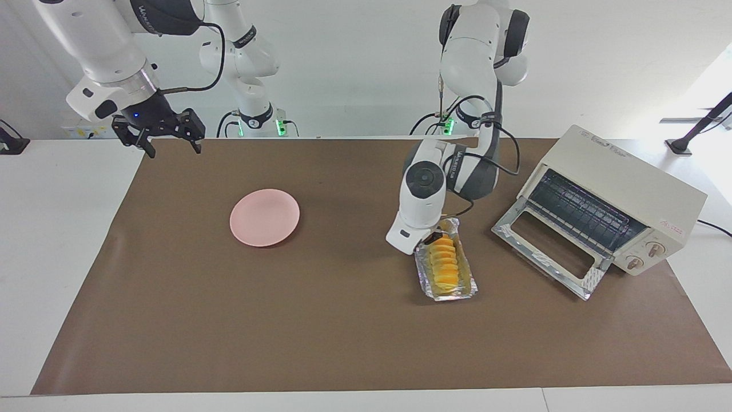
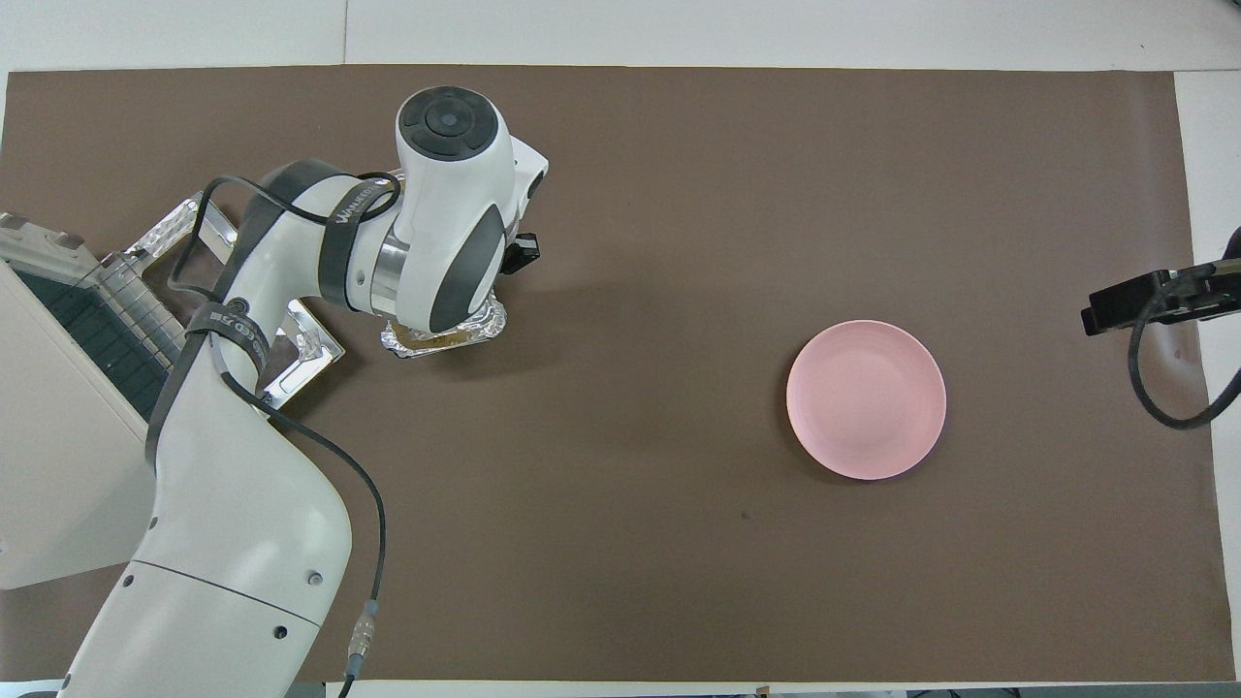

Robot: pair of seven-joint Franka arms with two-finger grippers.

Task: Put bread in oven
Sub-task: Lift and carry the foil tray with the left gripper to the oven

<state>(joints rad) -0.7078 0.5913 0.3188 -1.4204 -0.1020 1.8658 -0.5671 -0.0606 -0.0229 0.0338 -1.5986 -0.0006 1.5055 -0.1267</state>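
Observation:
The bread, a row of golden-yellow slices, lies in a crinkled foil tray held just above the brown mat, close in front of the oven's lowered glass door. My left gripper is shut on the end of the tray nearer to the robots. In the overhead view the left wrist covers the bread, and only the tray's end shows beside the oven. My right gripper waits open over the middle of the mat's edge at the right arm's end.
A pink plate lies on the mat toward the right arm's end of the table, also in the overhead view. The oven's wire rack shows inside the open mouth. The brown mat covers most of the table.

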